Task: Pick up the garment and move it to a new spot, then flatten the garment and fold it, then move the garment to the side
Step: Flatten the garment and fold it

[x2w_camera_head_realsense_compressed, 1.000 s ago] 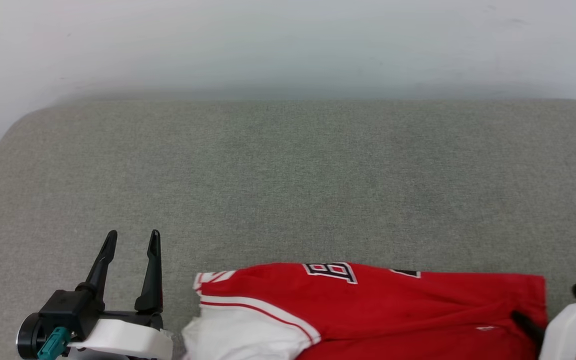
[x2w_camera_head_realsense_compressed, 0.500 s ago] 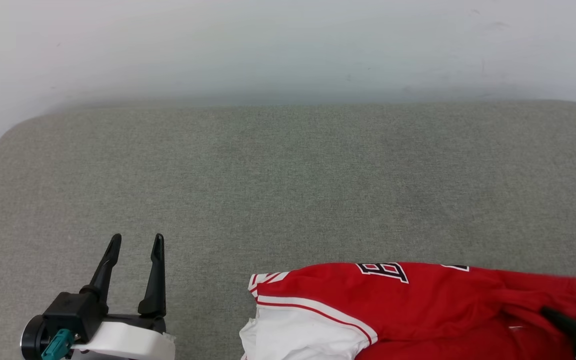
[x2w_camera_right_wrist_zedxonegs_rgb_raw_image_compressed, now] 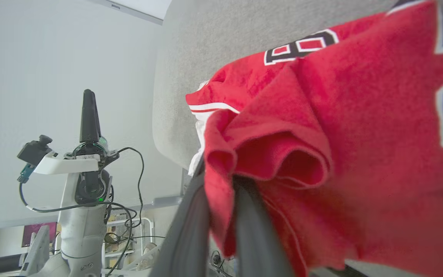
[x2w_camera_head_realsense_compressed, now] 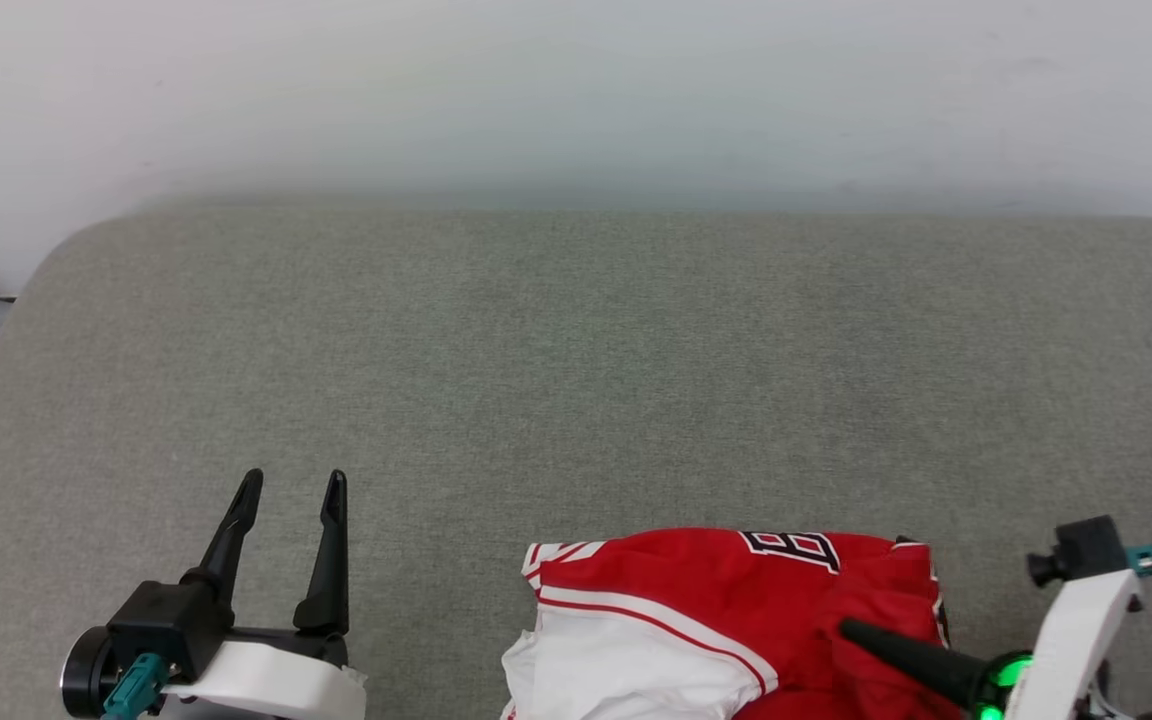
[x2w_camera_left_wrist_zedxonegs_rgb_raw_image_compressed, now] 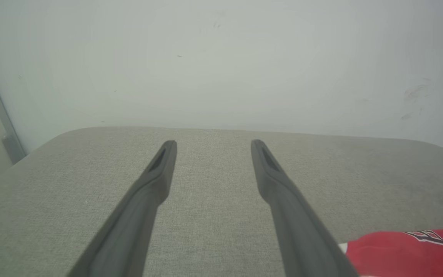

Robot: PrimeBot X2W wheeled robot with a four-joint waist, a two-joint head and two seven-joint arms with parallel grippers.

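The garment [x2w_camera_head_realsense_compressed: 726,610] sits at the bottom edge of the head view, right of centre. It is partly folded on the grey cushioned surface [x2w_camera_head_realsense_compressed: 576,350], with a white sleeve at its lower left and a black letter B along its top. The right gripper [x2w_camera_head_realsense_compressed: 861,635] reaches in from the lower right. In the right wrist view its two dark fingers are pressed together on a rolled hem of red cloth, so it has hold of the shirt. The left gripper [x2w_camera_head_realsense_compressed: 295,478] rests at the lower left with its fingers spread and nothing between them, well apart from the cloth. By my reading a folding step is in hand, but which one is unclear. The shirt looks partly folded already, so finishing the fold and setting it aside seem to remain. The frame cuts off the garment's lower half, and the fabric covers one of the right fingertips. Whether any layers are folded underneath cannot be made out.
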